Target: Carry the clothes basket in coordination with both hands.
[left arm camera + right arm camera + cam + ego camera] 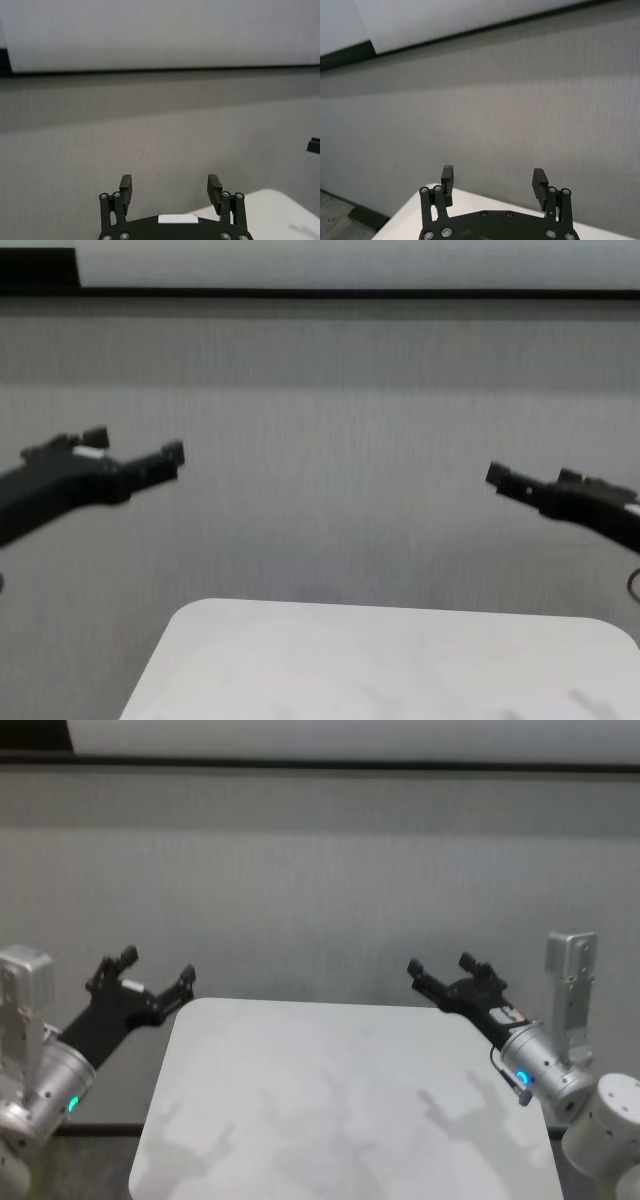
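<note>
Two grippers are on record. We find the left gripper (pixel 155 972) raised beside the far left corner of one white table (pixel 340 1120), its fingers (pixel 126 186) spread wide and holding nothing. The right gripper (pixel 440 968) hangs over the far right corner, likewise spread and bare. Both arms reach up and forward, angled toward each other, with a grey wall (pixel 320 870) behind them. We see no clothes basket in any view, so we cannot say where it sits.
</note>
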Controlling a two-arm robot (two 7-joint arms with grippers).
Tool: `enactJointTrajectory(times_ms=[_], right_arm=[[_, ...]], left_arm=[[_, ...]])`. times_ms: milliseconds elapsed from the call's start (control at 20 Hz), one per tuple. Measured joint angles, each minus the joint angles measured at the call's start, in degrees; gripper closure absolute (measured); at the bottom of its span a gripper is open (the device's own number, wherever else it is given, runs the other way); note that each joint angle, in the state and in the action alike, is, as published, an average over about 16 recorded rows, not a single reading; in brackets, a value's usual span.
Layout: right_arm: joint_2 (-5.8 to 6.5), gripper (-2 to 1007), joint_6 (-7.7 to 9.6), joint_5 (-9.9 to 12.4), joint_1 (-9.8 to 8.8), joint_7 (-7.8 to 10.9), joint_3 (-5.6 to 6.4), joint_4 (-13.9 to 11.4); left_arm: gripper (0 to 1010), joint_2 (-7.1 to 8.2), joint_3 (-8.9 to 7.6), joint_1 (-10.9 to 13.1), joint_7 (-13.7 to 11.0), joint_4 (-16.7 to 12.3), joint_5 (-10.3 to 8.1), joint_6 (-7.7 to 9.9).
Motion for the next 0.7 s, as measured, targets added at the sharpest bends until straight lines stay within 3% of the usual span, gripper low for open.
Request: enactJointTrajectory(times_ms=[300,700], right_arm=[[-0.76,5,-0.61,-0.92,1.05,0.62,-0.80,4.73],[-1.69,5,-1.74,-1.53,2.15,1.99,-0.98,9.26]], left_arm=[[8,-0.48,0.97,-0.25,-0.63,4.96,-0.10,-0.90],[8,-0.71,2.37,-0.92,-1.67,8.33,0.11,-0.59]])
